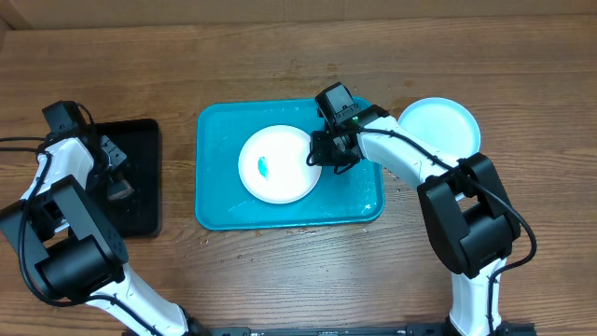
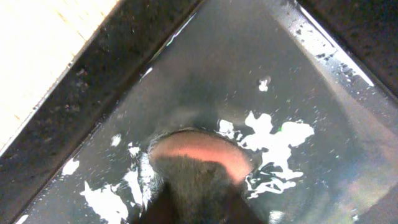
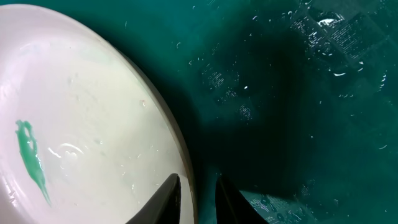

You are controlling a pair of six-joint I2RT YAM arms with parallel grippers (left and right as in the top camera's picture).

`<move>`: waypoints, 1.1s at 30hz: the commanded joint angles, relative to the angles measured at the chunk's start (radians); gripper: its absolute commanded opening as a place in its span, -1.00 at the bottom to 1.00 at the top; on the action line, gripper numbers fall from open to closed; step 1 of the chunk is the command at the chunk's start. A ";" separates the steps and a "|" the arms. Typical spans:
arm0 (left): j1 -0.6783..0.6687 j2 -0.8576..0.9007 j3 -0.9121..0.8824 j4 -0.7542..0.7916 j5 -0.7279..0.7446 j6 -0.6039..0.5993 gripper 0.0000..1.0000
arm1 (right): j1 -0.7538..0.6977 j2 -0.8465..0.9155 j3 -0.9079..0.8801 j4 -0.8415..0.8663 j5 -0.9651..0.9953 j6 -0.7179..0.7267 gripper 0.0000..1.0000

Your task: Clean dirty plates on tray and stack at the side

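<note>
While the white plate (image 1: 278, 164), green-smeared, lies on the tray (image 1: 216, 201) just left of the right gripper (image 3: 196, 182), its rim is straddled by the claw's slightly parted fingers (image 3: 166, 196); a firm pinch cannot be confirmed. Steadying for cleaning is judged in hand; clamping is called for next.

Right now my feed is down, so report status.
Right gripper straddling white plate rim, clamp unconfirmed. Left gripper down in black tray, state hidden. Plate smeared green, on blue tray. Nothing blocking.
</note>
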 commanded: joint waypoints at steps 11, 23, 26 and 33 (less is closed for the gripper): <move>0.006 0.021 0.005 -0.163 -0.001 0.015 1.00 | 0.001 -0.007 -0.006 0.003 0.006 -0.028 -0.57; 0.006 0.021 0.005 -0.205 0.005 0.015 -0.29 | 0.000 -0.007 -0.006 -0.002 0.006 -0.028 -0.57; 0.007 0.021 0.005 -0.168 0.004 0.016 1.00 | 0.000 -0.007 -0.007 -0.002 0.006 -0.028 -0.57; 0.007 0.021 0.007 -0.120 0.002 0.016 0.90 | 0.000 -0.007 -0.007 -0.001 0.006 -0.028 -0.57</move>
